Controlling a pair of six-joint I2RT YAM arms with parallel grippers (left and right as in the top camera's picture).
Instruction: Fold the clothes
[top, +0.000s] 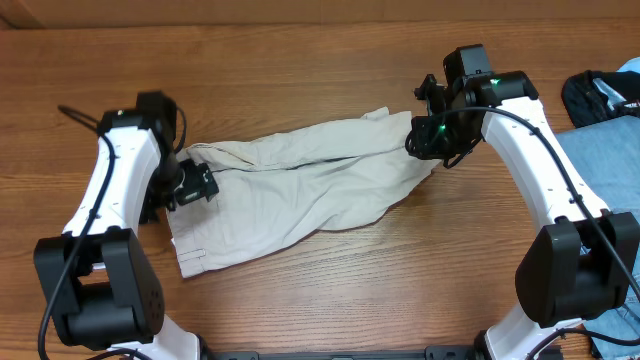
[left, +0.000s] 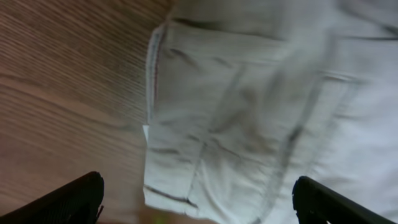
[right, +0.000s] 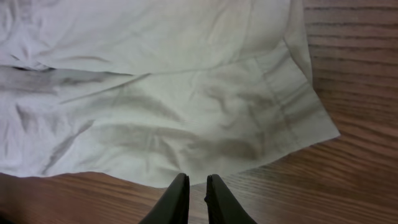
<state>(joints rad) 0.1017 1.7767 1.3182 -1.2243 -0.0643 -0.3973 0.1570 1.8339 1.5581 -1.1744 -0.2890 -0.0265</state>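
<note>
The likeliest slip, I judged, was at my right hand (right: 197, 194). Its fingers stood nearly together just off the hem of the shorts (top: 300, 175), with nothing I could see between them. A lift from there could come up empty, or catch only a thin edge that would pull free. My left hand (top: 192, 185) hung wide open over the waistband end, holding nothing. Closing there carelessly might bunch the wrinkled cloth or grab one layer only, and the fold would go crooked. The shorts lay stretched across the wooden surface (top: 330, 290) between my two arms, waistband to my left, leg hem to my right.
</note>
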